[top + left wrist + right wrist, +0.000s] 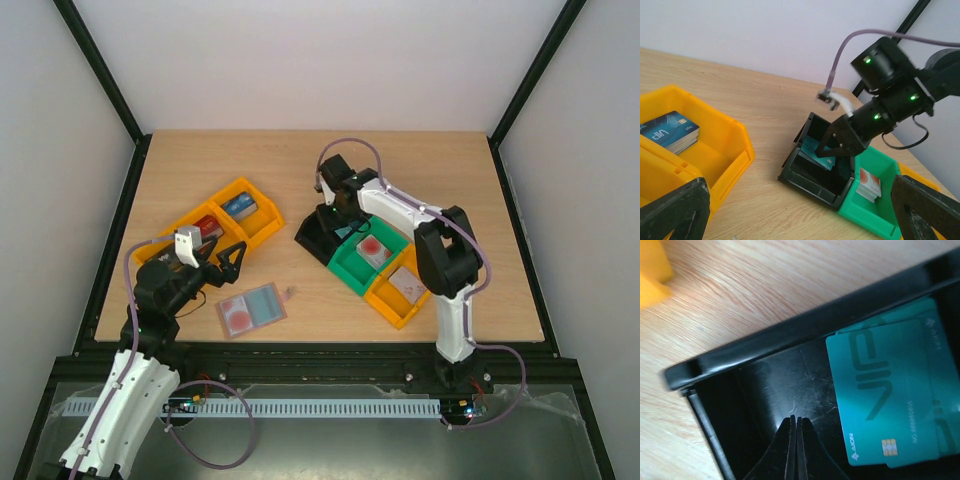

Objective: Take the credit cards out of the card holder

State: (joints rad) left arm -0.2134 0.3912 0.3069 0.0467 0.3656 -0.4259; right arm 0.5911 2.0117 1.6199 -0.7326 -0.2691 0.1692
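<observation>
your right claw (796, 424) is pinched fully shut with nothing between its tips. it hangs inside the black bin (765, 347), low in the middle of the right wrist view. the teal cards (880, 400) lie flat just to its right, not touching it. the bin's wall runs diagonally across the upper left, and there is bare bin floor between that wall and the tips.

your left claw (212, 252) is spread wide and holds nothing. it hovers at the lower left of the top view, just beside the lower edge of an orange bin (258, 228) that has blue cards (240, 207) in it.

the card holder (252, 310) lies open and flat on the table (230, 160), just below and right of the left claw and near the table's front edge. a red-marked card (238, 314) sits in its left half.

you have open wood between the holder and the black bin, and across the whole top strip of the table.
</observation>
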